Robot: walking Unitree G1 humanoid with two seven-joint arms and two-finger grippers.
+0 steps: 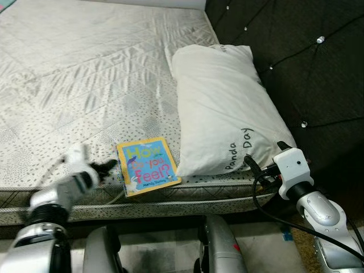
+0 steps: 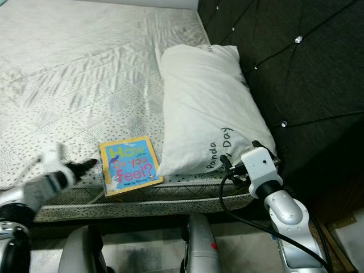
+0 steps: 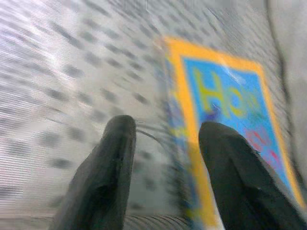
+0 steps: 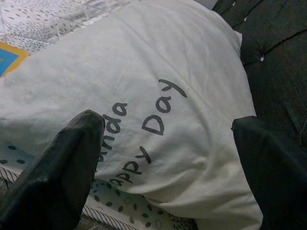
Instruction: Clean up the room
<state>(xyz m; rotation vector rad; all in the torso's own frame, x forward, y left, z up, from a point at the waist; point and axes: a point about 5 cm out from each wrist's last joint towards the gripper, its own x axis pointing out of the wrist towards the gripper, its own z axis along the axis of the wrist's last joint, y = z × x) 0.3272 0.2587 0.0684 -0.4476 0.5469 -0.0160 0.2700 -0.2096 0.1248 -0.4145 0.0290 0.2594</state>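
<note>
The left end effector (image 3: 165, 143), fingers parted and empty, nears the yellow-bordered blue picture book (image 1: 147, 165) at the mattress edge (image 1: 170, 196); a clumsy nudge could knock it off. The right end effector (image 4: 168, 158) gapes empty before the white printed pillow (image 1: 224, 108).

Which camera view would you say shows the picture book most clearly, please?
The left eye view: the book lies whole and sharp on the mattress, title readable. The right eye view matches it. The left wrist view blurs it; the right wrist view catches one corner.

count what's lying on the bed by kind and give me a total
Book: 1
Pillow: 1
Cloth: 1
Total: 3
</note>
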